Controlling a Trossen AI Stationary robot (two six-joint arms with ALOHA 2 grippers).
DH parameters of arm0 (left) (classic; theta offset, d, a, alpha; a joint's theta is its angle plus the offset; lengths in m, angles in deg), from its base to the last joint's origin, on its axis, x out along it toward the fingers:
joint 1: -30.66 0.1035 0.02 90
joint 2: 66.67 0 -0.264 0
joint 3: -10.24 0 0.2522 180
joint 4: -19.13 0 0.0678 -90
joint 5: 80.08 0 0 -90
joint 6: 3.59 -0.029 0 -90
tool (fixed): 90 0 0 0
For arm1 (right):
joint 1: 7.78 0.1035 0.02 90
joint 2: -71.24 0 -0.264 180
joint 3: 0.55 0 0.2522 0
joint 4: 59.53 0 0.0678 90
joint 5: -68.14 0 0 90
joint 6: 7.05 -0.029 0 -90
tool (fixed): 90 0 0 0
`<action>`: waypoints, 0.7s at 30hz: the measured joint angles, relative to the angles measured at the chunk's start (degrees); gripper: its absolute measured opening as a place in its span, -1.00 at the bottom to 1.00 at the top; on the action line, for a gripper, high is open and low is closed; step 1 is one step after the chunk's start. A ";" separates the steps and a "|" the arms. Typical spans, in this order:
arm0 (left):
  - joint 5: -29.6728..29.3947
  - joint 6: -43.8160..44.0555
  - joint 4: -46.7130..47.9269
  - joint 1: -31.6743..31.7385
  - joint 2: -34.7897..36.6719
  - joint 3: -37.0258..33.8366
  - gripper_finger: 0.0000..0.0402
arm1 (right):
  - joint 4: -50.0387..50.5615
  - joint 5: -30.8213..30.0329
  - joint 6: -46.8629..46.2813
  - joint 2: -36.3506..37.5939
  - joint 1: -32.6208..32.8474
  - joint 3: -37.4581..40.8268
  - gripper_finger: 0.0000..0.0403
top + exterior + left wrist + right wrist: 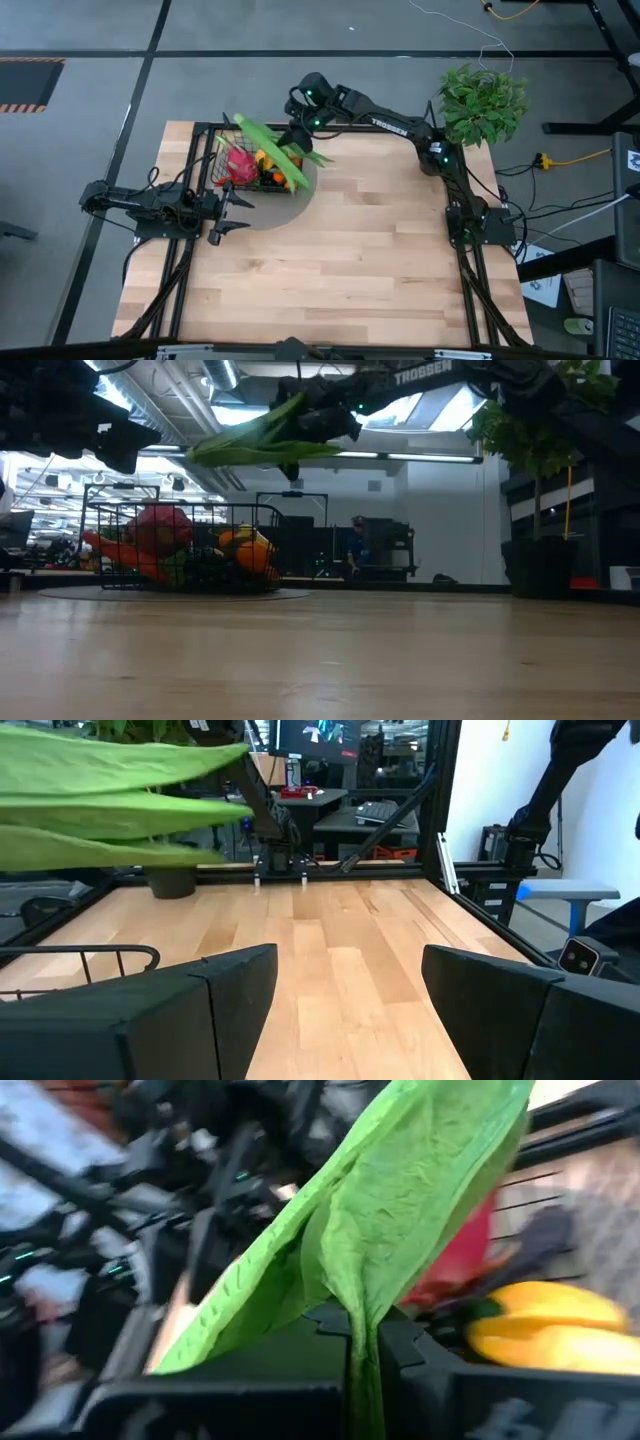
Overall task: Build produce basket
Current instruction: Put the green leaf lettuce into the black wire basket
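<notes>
The black wire basket (228, 172) stands on a grey round mat (290, 208) at the table's far left. It holds a pink dragon fruit (240, 165), a yellow pepper (268, 160) and orange pieces (250, 550). My right gripper (298, 135) is shut on long green leaves (268, 143), which hang over the basket and also show in the low view (262, 448). My left gripper (228, 213) is open and empty, raised beside the basket's near side; its wrist view shows the basket's rim (90, 955). My right gripper pinches the green leaves between its two fingers near their stem end (362, 1342), coming from above and from the table's right. The leaves are lifted clear above the basket (180, 550) and reach out roughly level past the fingers, toward the table's far left.
A leafy potted plant (482, 100) stands at the table's far right corner. Bare wood (350, 260) takes up the middle, the near part and the right of the table. A person (357, 545) sits in the room beyond the far edge.
</notes>
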 joint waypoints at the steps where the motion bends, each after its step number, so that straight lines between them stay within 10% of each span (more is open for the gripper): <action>1: 0.00 0.00 -0.01 0.00 0.00 0.00 0.20 | 0.13 1.90 0.67 -0.45 -0.16 0.00 -1.00; 21: 0.00 0.04 0.61 -0.01 0.00 0.00 0.20 | -1.82 -3.93 4.23 -2.72 -0.66 0.37 -0.24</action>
